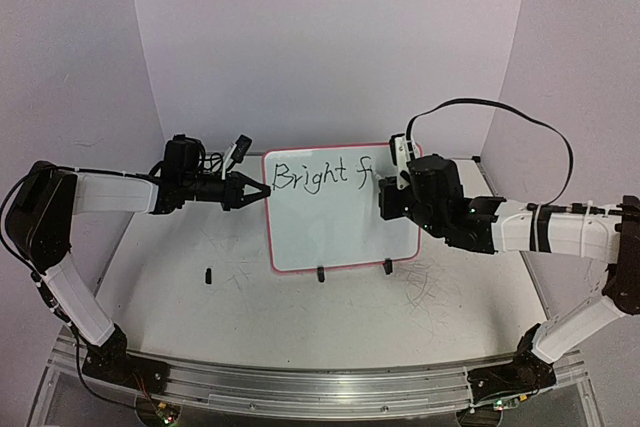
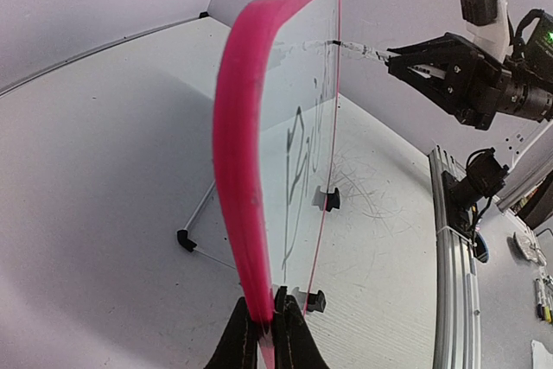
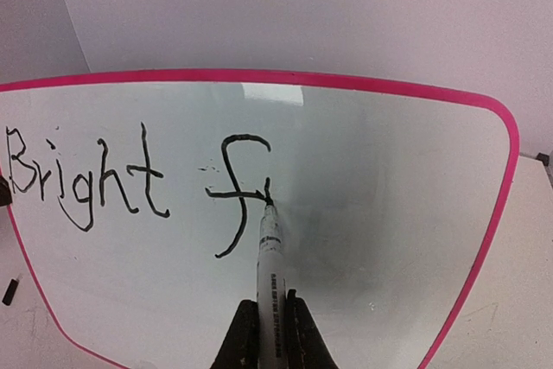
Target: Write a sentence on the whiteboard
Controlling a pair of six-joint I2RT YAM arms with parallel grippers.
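The whiteboard stands upright on black clip feet, white with a pink-red frame. My left gripper is shut on its left frame edge, seen edge-on in the left wrist view. The sentence reads "Bright f" in black, with a short stroke rising just right of the f. My right gripper is shut on a white marker, whose tip touches the board at that stroke. From above, the right gripper sits at the board's upper right and the left gripper at its upper left.
A small black cap-like piece lies on the table left of the board. Faint scribble marks cover the tabletop near the board's feet. Purple walls close in the back and sides. An aluminium rail runs along the near edge.
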